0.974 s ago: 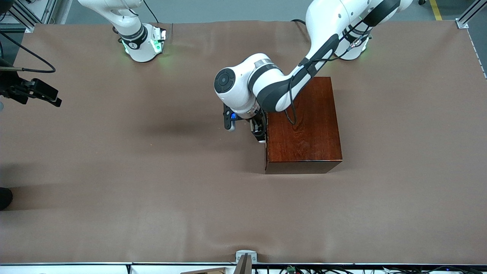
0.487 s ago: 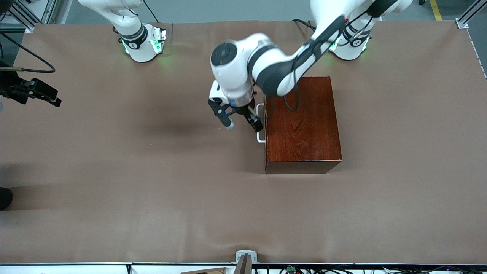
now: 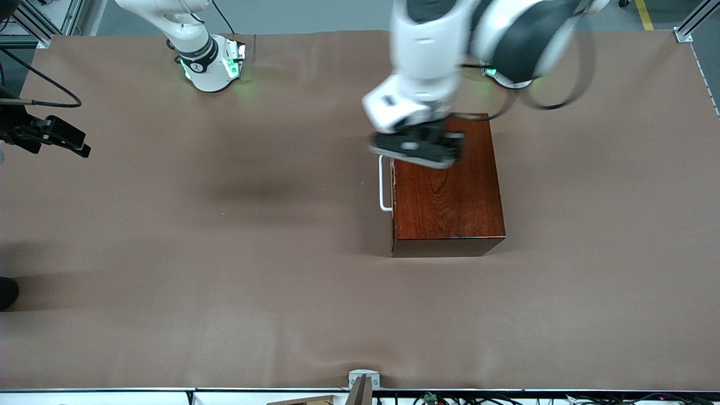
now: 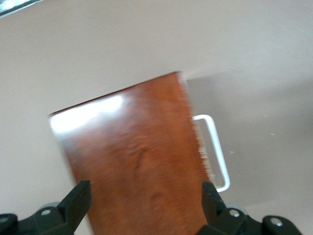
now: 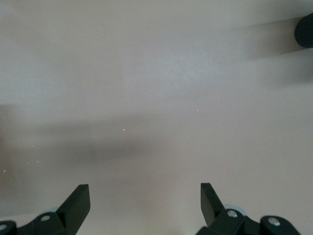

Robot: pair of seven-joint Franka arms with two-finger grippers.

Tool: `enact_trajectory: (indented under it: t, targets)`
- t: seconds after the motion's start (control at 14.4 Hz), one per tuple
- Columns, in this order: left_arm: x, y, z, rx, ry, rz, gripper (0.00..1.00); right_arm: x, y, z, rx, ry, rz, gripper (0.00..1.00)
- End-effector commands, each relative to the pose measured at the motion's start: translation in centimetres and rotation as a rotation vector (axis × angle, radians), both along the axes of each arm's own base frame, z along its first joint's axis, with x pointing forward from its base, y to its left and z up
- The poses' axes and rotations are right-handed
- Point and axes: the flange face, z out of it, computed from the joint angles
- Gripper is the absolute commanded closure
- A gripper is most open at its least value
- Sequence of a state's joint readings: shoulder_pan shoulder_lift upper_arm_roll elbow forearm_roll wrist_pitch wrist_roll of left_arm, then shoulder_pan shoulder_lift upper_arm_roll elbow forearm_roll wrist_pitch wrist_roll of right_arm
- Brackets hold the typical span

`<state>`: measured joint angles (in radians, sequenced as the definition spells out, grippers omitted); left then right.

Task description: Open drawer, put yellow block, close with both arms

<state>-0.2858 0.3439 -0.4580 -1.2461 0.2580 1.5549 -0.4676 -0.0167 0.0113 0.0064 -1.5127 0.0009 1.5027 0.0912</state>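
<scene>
The drawer is seen shut flush in the dark reddish-brown wooden box, which stands on the brown-covered counter toward the left arm's end. The white U-shaped handle projects from the box's face that is turned toward the right arm's end of the counter, and nothing is touching it. The yellow block is not seen in any view.

The left claw is held in the air over the edge of the box top that lies farthest from the front camera, clear of the handle. In the left wrist view its fingers are spread wide and nothing is gripped between them; the box top and the handle are framed below them.

The right arm is waiting, and its base, lower links and claw are shown in the front view. In the right wrist view the right claw is likewise released, fingers parted over bare counter, with nothing held.
</scene>
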Motion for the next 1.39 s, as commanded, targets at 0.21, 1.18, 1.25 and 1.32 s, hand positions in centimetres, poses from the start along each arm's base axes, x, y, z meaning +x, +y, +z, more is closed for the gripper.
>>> enact_trajectory:
  t: [0.21, 1.18, 1.25, 1.32]
  targets:
    - [2.8, 15.5, 4.3, -0.068, 0.105, 0.295, 0.0, -0.1, -0.3, 0.4, 0.01, 0.014, -0.011, 0.0]
    - [3.9, 34.4, 4.8, -0.096, 0.085, 0.268, 0.0, 0.0, -0.3, 0.3, 0.016, 0.012, -0.014, 0.0]
    - [3.3, 34.5, 4.4, -0.099, 0.053, 0.268, 0.0, 0.0, -0.3, 0.3, 0.018, 0.012, -0.014, 0.0]
    - [2.8, 34.7, 4.1, -0.101, 0.027, 0.27, 0.0, 0.0, -0.3, 0.3, 0.018, 0.012, -0.014, 0.0]
